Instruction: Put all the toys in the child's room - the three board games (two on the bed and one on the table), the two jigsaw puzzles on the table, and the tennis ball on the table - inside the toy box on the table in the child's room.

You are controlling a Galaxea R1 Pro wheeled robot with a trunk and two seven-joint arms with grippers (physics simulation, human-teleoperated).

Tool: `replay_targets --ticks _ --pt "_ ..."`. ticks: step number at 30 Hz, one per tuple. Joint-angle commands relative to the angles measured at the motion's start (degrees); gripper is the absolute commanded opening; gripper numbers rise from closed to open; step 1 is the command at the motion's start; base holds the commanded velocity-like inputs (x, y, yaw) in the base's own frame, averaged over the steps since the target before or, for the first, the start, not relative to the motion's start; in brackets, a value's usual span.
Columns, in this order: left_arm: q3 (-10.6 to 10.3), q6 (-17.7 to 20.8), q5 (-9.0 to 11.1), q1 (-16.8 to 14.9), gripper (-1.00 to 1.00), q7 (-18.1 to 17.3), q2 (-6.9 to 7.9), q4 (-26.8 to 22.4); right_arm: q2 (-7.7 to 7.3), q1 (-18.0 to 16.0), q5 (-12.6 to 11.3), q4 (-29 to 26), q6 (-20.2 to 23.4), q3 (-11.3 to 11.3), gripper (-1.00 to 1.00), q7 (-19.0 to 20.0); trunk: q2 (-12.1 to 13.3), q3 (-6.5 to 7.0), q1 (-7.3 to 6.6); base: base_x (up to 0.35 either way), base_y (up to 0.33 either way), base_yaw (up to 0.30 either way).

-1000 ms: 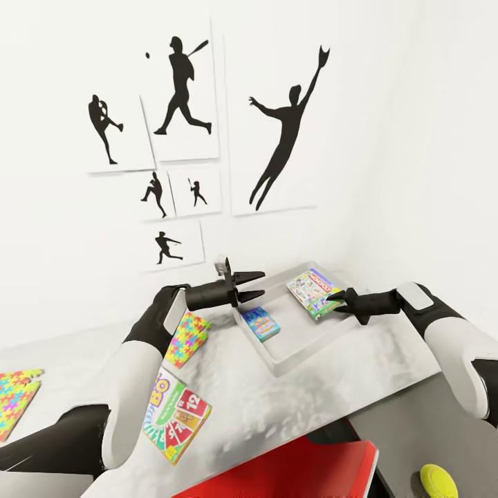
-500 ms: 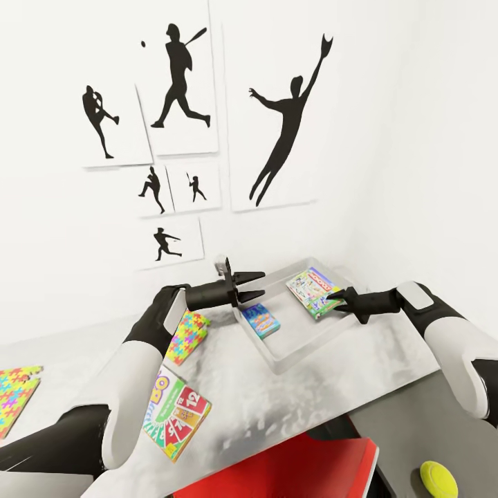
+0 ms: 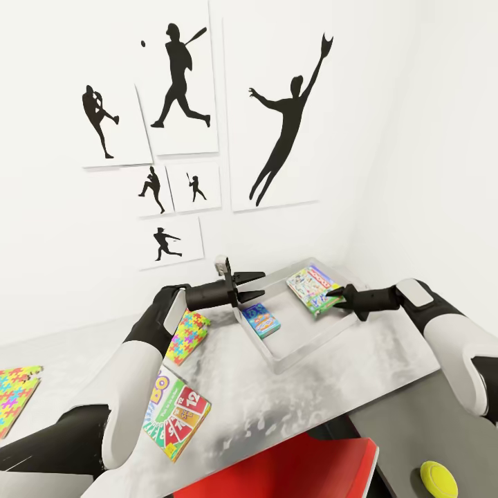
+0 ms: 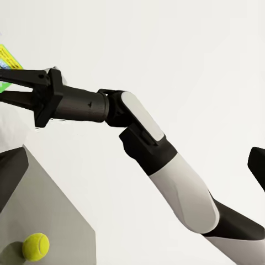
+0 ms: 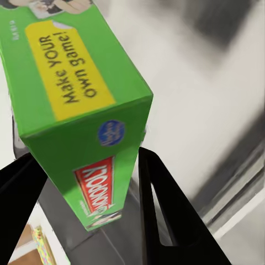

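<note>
My right gripper point(image 3: 337, 299) is shut on the edge of the green-and-white Monopoly board game point(image 3: 315, 288), holding it tilted over the far right part of the light grey toy box point(image 3: 308, 340). In the right wrist view the Monopoly box point(image 5: 83, 110) sits between the two black fingers point(image 5: 165, 215). The blue cartoon board game point(image 3: 261, 319) lies inside the toy box. My left gripper point(image 3: 254, 286) hovers open over the box's left rim, holding nothing. On the table point(image 3: 277, 404) lie the Skip-Bo game point(image 3: 174, 413) and two jigsaw puzzles point(image 3: 185, 337) point(image 3: 14, 393). The tennis ball point(image 3: 438, 478) rests on the dark lower section.
A red object point(image 3: 297, 470) sits below the table's front edge. White walls with black sports silhouette pictures point(image 3: 283, 124) close off the back and right. The left wrist view looks across at my right arm point(image 4: 165, 165) and the tennis ball point(image 4: 35, 246).
My right gripper has kept the Monopoly box in about the same place over the toy box. The head view has shifted a little. My left arm has stayed in place.
</note>
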Motion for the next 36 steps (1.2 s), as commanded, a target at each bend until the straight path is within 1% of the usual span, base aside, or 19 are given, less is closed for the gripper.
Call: replay_targets --ticks 1,6,23,24,36 --pt "0.2 0.34 -0.14 -0.05 1.0 -0.18 -0.05 0.01 -0.03 -0.3 0.08 -0.02 0.16 0.12 -1.0 0.18 -0.06 -0.08 0.01 0.0 0.0 0.0" --pt "0.15 0.27 -0.14 -0.05 1.0 -0.31 -0.05 0.01 -0.1 -0.9 0.22 -0.02 0.16 0.16 -1.0 0.04 -0.06 -0.08 0.01 0.0 0.0 0.0" --pt "0.18 0.23 -0.13 -0.05 1.0 -0.54 -0.04 0.01 0.05 -0.97 0.61 0.44 0.16 0.21 -1.0 -0.23 -0.06 -0.08 0.01 0.0 0.0 0.0" --pt "0.17 0.24 -0.13 -0.05 1.0 -0.57 -0.04 0.01 0.02 -0.97 0.61 0.52 0.16 0.24 1.0 -0.24 -0.06 -0.08 0.01 0.0 0.0 0.0" --pt "0.11 0.17 -0.14 -0.05 1.0 -0.43 -0.05 0.01 -0.17 -0.97 0.6 0.68 0.16 0.47 1.0 -0.24 -0.06 -0.08 0.01 0.0 0.0 0.0"
